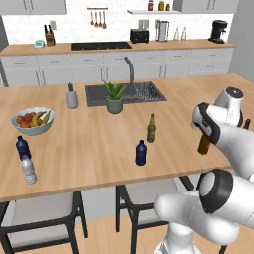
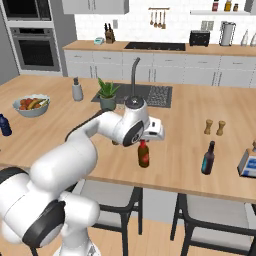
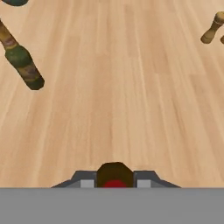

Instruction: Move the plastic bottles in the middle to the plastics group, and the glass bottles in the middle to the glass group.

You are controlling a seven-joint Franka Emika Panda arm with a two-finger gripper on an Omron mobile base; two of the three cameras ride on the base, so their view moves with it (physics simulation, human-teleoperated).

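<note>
The brown glass bottle (image 2: 144, 155) with the red cap is the thing in hand now: the gripper (image 3: 115, 181) is closed on its neck, one finger on each side of the red top, as the hand view shows. In the right base view the bottle hangs upright under the hand, over the wooden island counter (image 2: 200, 107), near the front edge; whether its base touches the wood, I cannot tell.

I judge the step to be the carrying of this bottle to the glass group, which is the dark glass bottle (image 2: 208, 158) standing further to the robot's right. The next move calls for a sideways travel to the right with the bottle kept upright, then a gentle set-down beside the dark one, without knocking it.

The olive-green glass bottle (image 1: 151, 129) and the dark blue plastic bottle (image 1: 141, 153) wait in the middle, to the left of the arm. The plastics group, another dark blue bottle (image 1: 21, 147) and a clear water bottle (image 1: 29, 170), stands at the far left near the fruit bowl (image 1: 32, 121).

The path to the right is open wood. Two pepper mills (image 2: 214, 127) stand behind the goal, and a small box (image 2: 248, 162) lies just beyond it, so room is best on the near side. The front edge of the counter is close there.
</note>
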